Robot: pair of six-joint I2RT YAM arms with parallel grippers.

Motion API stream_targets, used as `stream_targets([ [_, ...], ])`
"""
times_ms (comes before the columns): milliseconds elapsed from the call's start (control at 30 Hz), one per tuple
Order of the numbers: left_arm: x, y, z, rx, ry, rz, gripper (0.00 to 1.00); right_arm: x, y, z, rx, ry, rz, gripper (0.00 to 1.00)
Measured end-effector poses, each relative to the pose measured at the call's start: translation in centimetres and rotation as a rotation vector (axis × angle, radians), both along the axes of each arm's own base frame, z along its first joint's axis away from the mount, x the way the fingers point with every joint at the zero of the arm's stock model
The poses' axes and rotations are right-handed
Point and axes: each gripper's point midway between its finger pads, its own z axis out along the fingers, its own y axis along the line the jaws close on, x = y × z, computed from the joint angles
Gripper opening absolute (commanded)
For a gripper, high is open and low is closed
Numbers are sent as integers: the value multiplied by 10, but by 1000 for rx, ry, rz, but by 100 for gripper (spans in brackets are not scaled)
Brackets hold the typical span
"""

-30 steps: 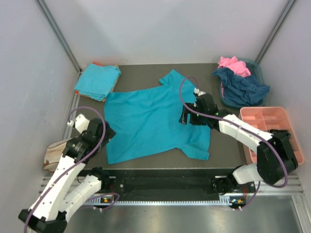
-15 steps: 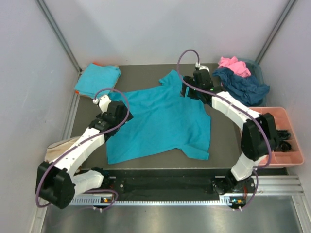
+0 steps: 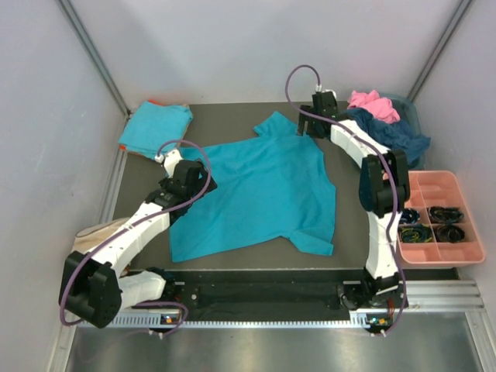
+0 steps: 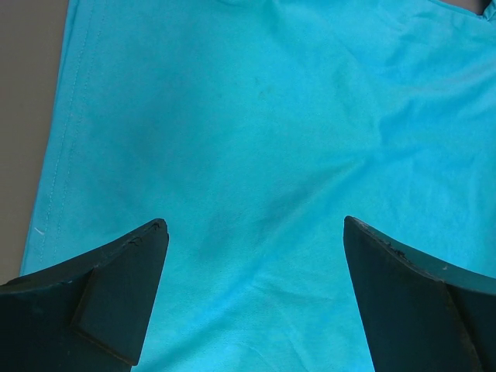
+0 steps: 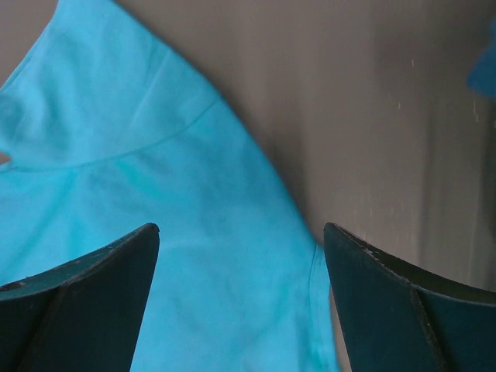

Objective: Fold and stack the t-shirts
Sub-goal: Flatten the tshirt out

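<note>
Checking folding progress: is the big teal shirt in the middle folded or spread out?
Spread out. The teal shirt lies open and mostly flat, with its body and sleeves showing and no fold across it.

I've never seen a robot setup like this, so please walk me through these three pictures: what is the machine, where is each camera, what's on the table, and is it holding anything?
These are two robot arms bolted at the table's near edge, each ending in a two-finger gripper. The wide picture looks down from above and behind them: the left arm is on the left and the right arm on the right. The other two pictures come from wrist cameras, and the dark wedges in them are the fingers.

On the dark table a teal t-shirt lies spread out. A folded teal shirt sits far left. A pink shirt and a navy shirt are heaped far right, near a pink tray.

The left gripper and right gripper are open over the spread shirt, holding nothing.
</note>
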Motion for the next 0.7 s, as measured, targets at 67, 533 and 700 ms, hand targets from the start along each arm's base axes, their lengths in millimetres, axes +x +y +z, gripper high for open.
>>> stream_targets([
  [67, -1, -1, -1, -2, 3, -6, 99, 11, -3, -11, -19, 12, 20, 86],
  [533, -12, 2, -22, 9, 52, -11, 99, 40, 10, -39, -19, 73, 319, 84],
  [700, -13, 3, -23, 8, 54, -6, 99, 44, 11, -38, 12, 68, 364, 83],
])
